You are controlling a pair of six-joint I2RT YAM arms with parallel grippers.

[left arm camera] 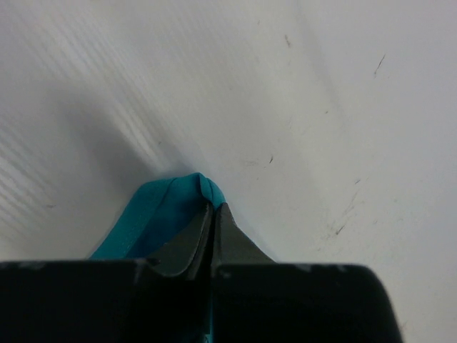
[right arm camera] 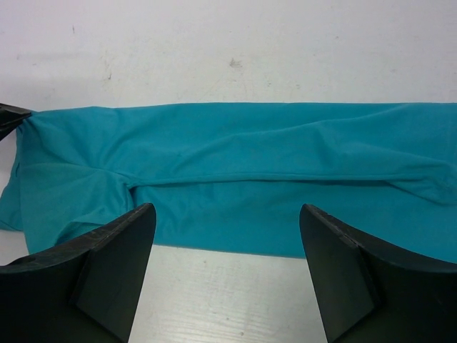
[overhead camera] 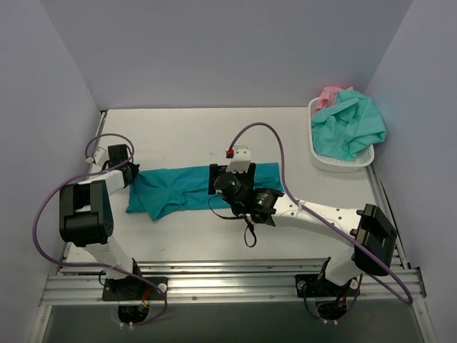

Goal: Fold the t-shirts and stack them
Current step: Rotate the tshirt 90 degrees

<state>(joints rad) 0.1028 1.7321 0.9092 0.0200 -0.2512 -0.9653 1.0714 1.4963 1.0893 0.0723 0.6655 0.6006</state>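
A deep teal-blue t-shirt [overhead camera: 178, 187] lies folded into a long strip across the middle of the table. My left gripper [overhead camera: 131, 170] is shut on the strip's left end; in the left wrist view the cloth [left arm camera: 161, 214] bulges out from between the closed fingertips [left arm camera: 212, 209]. My right gripper [overhead camera: 218, 180] hangs over the strip's right half, open and empty. In the right wrist view the t-shirt [right arm camera: 235, 171] stretches across the frame beyond the two spread fingers [right arm camera: 107, 250]. A mint-green t-shirt [overhead camera: 348, 125] and a pink one [overhead camera: 329, 95] lie heaped in the basket.
A white perforated basket [overhead camera: 343, 163] stands at the back right against the wall. Grey walls close in the table on the left, back and right. A metal rail [overhead camera: 228, 282] runs along the near edge by the arm bases.
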